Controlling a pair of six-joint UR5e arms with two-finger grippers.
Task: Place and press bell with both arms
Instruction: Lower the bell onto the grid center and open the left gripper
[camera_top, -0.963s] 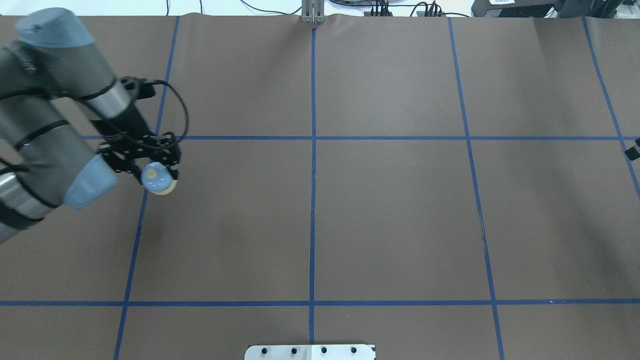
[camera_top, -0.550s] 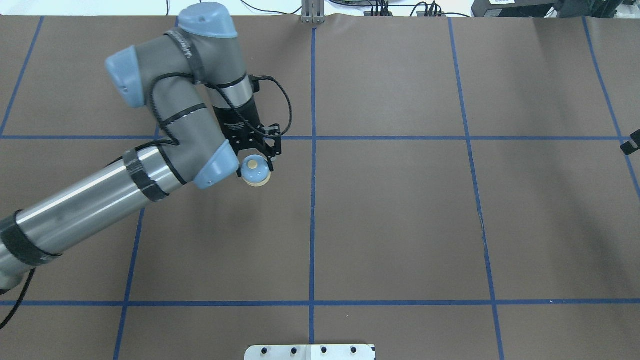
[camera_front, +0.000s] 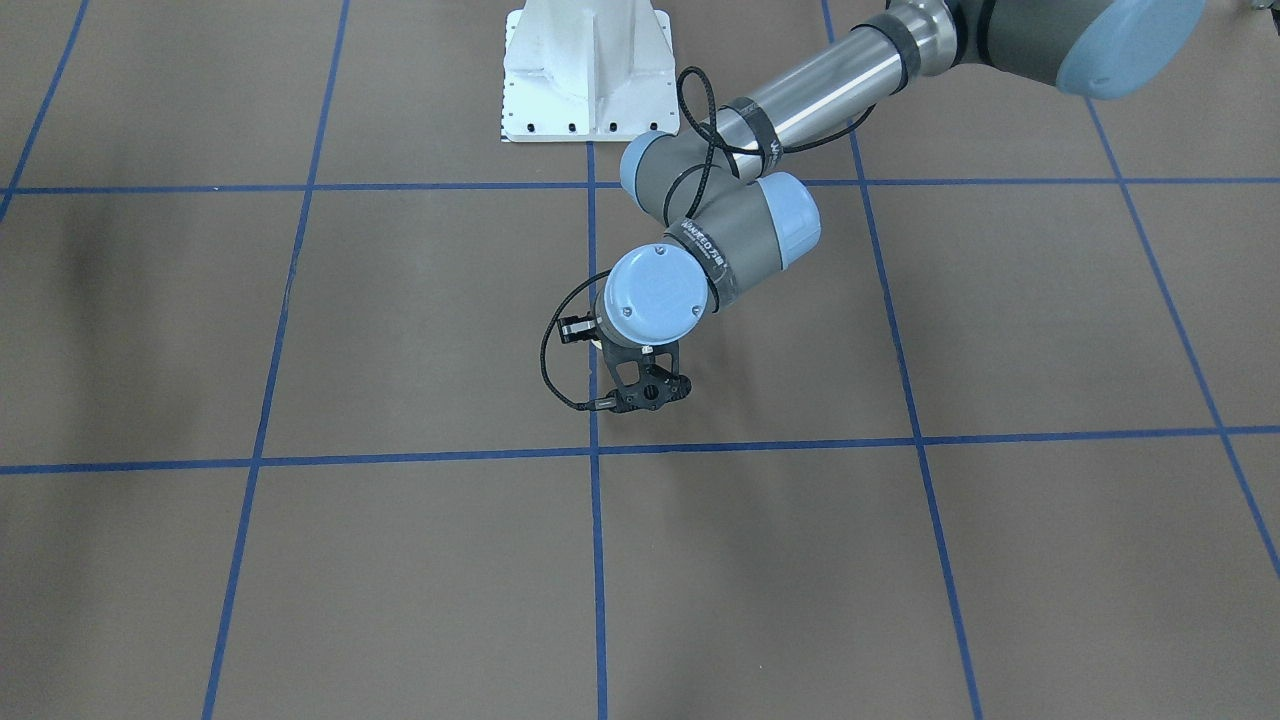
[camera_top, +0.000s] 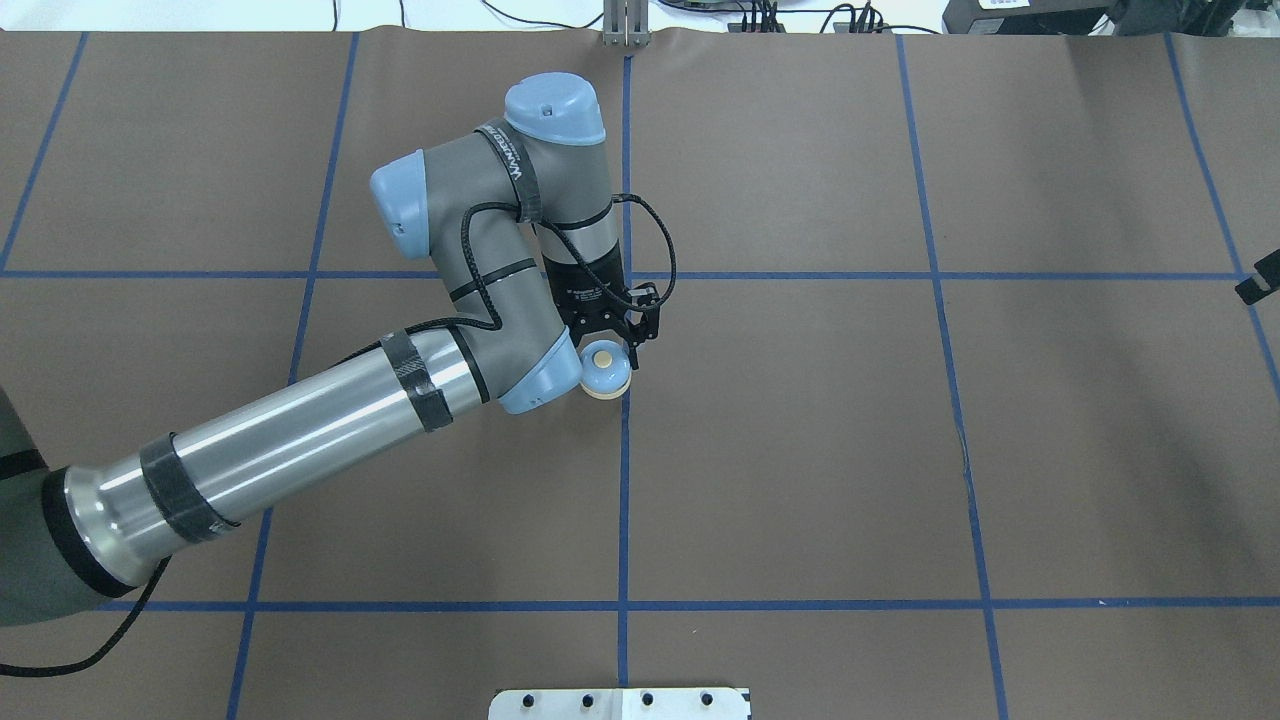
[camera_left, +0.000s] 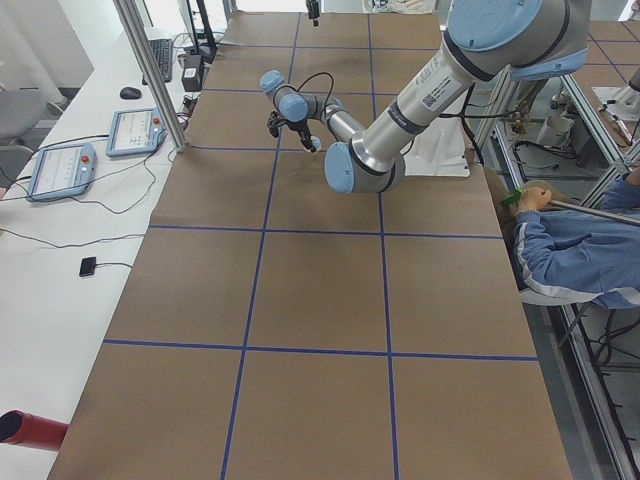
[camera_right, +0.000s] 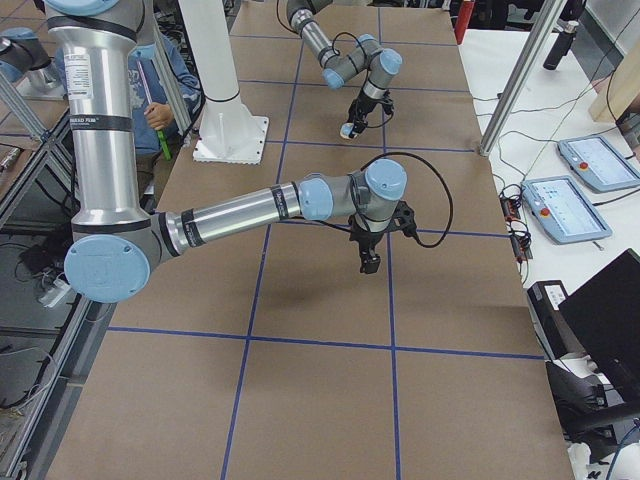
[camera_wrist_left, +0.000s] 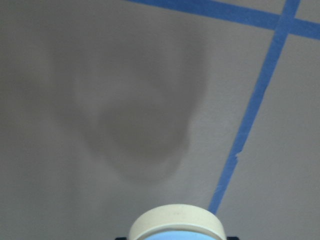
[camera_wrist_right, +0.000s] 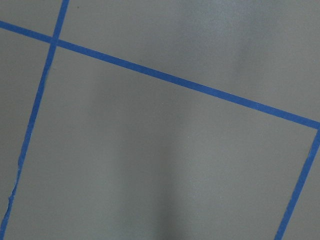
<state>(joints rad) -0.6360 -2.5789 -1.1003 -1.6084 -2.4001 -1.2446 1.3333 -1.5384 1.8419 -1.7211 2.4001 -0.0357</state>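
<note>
The light-blue bell (camera_top: 605, 368) with its cream button and cream base rim is held in my left gripper (camera_top: 607, 352), which is shut on its dome. It hangs a little above the brown table, just left of the centre blue tape line. The left wrist view shows only the bell's cream rim (camera_wrist_left: 175, 223) and part of its light-blue dome at the bottom edge, with its shadow on the table. In the front view the wrist covers the bell and only the left gripper (camera_front: 645, 392) shows. My right gripper (camera_right: 368, 262) hangs over the table's right side; I cannot tell if it is open or shut.
The white bolted pedestal (camera_top: 620, 703) stands at the near table edge. Blue tape lines (camera_top: 625, 480) divide the brown table cover. A seated person (camera_left: 570, 250) and teach pendants (camera_right: 565, 205) are beside the table.
My left arm has swung right with the bell in its gripper, from the table's left side to the centre line. The right gripper at the view's right edge has barely shifted.
</note>
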